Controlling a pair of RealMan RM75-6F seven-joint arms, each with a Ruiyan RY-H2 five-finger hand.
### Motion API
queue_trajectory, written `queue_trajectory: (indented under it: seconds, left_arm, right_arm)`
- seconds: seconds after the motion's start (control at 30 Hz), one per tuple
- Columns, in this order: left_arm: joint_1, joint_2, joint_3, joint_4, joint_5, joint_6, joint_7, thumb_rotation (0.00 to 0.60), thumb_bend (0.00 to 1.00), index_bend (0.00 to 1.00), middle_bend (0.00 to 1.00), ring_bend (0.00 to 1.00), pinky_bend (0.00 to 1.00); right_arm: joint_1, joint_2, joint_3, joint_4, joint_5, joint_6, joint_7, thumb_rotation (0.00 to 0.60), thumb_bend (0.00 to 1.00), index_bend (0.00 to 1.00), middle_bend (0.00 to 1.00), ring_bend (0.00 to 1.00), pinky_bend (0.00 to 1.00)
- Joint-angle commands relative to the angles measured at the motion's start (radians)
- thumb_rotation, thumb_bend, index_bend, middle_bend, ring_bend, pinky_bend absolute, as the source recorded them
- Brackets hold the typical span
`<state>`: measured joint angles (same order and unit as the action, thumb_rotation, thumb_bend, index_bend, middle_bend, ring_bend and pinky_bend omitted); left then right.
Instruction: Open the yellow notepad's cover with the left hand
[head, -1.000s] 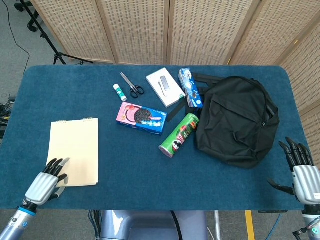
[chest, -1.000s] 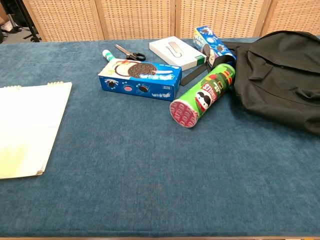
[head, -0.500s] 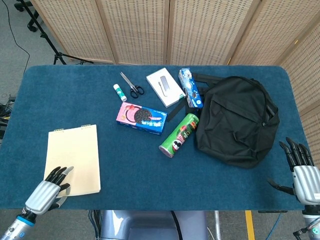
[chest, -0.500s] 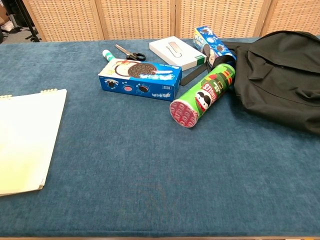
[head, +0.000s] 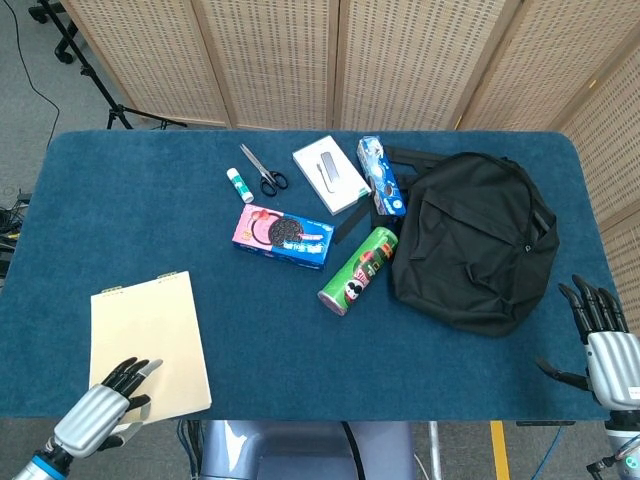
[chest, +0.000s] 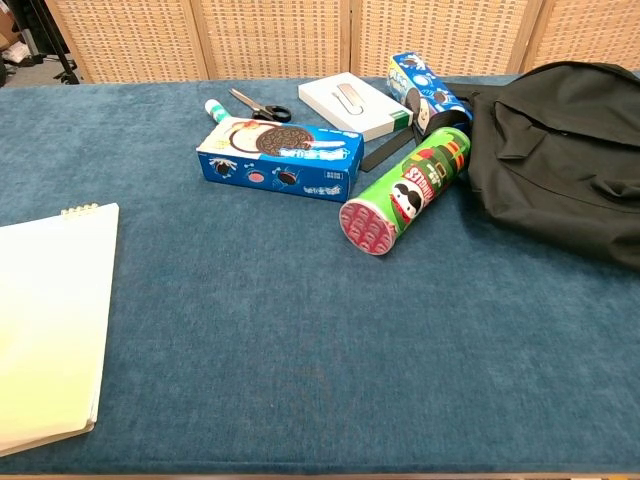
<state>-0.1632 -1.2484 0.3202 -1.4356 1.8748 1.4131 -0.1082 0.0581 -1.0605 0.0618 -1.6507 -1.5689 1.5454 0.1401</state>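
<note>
We see a table (head: 120, 200) covered in napped blue fabric. Right of the green cylindrical chip can (head: 358, 270) slumps a soft black backpack (head: 475, 240). Well left of the can, at the table's near edge, lies the flat rectangular yellow notepad (head: 148, 345), cover closed. Left of the can sits a boxy cookie carton (head: 284, 237). The left hand (head: 98, 417) rests its fingertips (head: 140, 375) on the notepad's near corner, gripping nothing. The right hand (head: 605, 350) hangs right of the backpack, fingers extended, empty.
</note>
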Motion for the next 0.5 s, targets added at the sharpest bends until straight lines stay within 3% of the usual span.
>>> queue_trajectory:
  seconds: [0.03,0.37,0.5]
  left_arm:
    - [-0.005,0.012,-0.023,-0.023,-0.018,0.019,-0.046,0.6,0.66,0.8,0.0,0.0,0.0]
    - [-0.065,0.074,-0.195,-0.13,-0.166,0.036,-0.091,0.6,0.67,0.8,0.0,0.0,0.0]
    - [-0.137,0.095,-0.332,-0.153,-0.298,-0.022,-0.049,0.6,0.67,0.8,0.0,0.0,0.0]
  right_arm:
    - [-0.001,0.0,0.0,0.0,-0.001,0.002,-0.001,0.6,0.13,0.02,0.0,0.0,0.0]
    - [0.001,-0.003,-0.004,0.001,-0.004,-0.004,-0.007,0.6,0.13,0.02,0.0,0.0,0.0]
    - [0.001,-0.003,0.0,0.001,0.003,-0.003,-0.005,0.6,0.13,0.02,0.0,0.0,0.0]
